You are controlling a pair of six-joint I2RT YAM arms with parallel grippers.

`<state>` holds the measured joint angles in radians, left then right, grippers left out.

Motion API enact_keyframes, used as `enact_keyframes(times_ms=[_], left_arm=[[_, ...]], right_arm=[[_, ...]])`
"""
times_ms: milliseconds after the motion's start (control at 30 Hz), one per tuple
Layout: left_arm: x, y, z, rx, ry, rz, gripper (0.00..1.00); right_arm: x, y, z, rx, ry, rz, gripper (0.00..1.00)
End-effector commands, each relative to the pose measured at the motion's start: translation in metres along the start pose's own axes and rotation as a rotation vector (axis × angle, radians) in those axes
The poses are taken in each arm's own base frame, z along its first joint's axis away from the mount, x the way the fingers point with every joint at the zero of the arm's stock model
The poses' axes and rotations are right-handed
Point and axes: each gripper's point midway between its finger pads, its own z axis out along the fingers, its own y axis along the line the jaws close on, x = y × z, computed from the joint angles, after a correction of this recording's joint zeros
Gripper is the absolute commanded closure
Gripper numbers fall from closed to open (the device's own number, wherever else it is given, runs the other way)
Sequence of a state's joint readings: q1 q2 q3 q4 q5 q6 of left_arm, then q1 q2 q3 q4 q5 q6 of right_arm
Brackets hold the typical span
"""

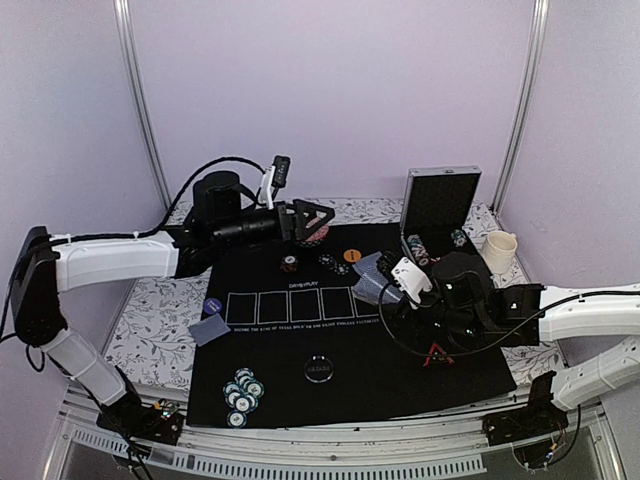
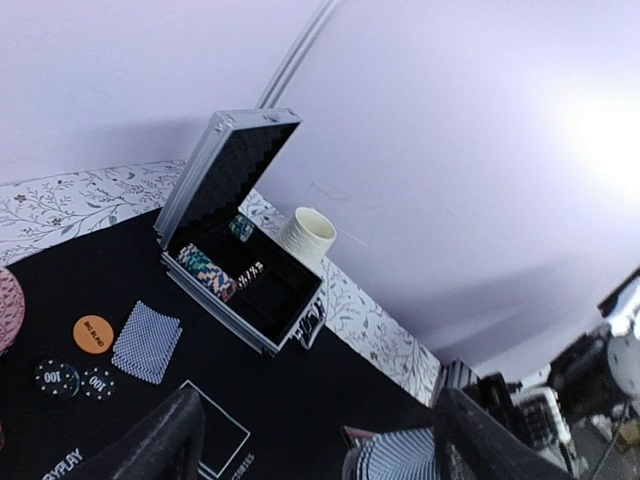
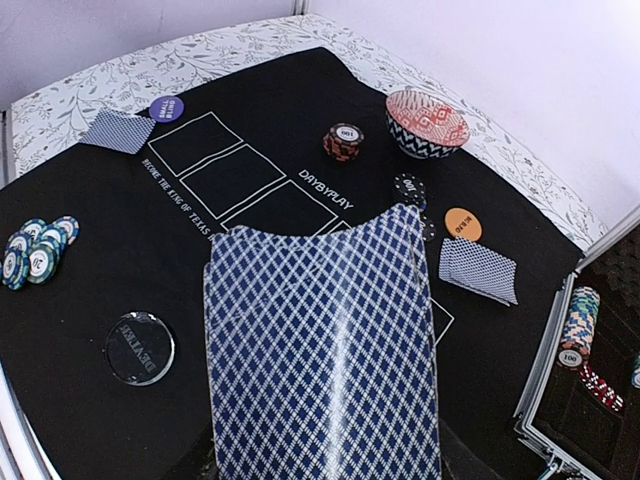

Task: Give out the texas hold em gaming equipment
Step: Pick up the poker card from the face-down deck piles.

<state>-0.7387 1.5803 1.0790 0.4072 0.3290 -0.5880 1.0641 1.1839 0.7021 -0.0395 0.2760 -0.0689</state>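
My right gripper [image 1: 388, 292] is shut on a deck of blue-backed cards [image 3: 320, 350] and holds it above the black mat [image 1: 400, 385]; the deck hides its fingers. My left gripper [image 1: 310, 220] is open and empty, raised over the mat's far edge near a red-patterned bowl [image 3: 427, 123]. On the mat lie a small card pile [image 3: 478, 270] by the orange button [image 3: 462, 223], another pile [image 3: 118, 130] by the blue button [image 3: 166, 108], teal chips [image 1: 243, 390], black chips [image 2: 57, 378], a red chip stack [image 3: 343, 141] and the red-edged triangle [image 1: 435, 355].
The silver case [image 2: 240, 270] stands open at the back right with chips inside. A cream cup [image 1: 498, 250] stands beside it. A clear round disc [image 3: 139, 347] lies on the near middle of the mat. White poles rise at the back corners.
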Motion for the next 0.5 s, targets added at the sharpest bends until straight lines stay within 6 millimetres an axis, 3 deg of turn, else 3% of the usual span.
enact_keyframes(times_ms=[0,100,233,467], left_arm=[[0.046,-0.019,-0.034,0.120,0.188,0.020,0.14],[0.068,-0.031,-0.061,0.158,0.265,0.007,0.10],[0.086,-0.033,-0.090,0.135,0.317,-0.002,0.05],[0.106,-0.030,-0.119,0.100,0.366,-0.003,0.02]], right_arm=[[-0.035,0.016,-0.002,-0.074,-0.099,-0.008,0.52],[-0.041,0.030,0.002,-0.109,-0.115,-0.045,0.52],[-0.051,0.055,0.009,-0.170,-0.151,-0.099,0.51],[-0.071,0.096,0.031,-0.243,-0.188,-0.175,0.51]])
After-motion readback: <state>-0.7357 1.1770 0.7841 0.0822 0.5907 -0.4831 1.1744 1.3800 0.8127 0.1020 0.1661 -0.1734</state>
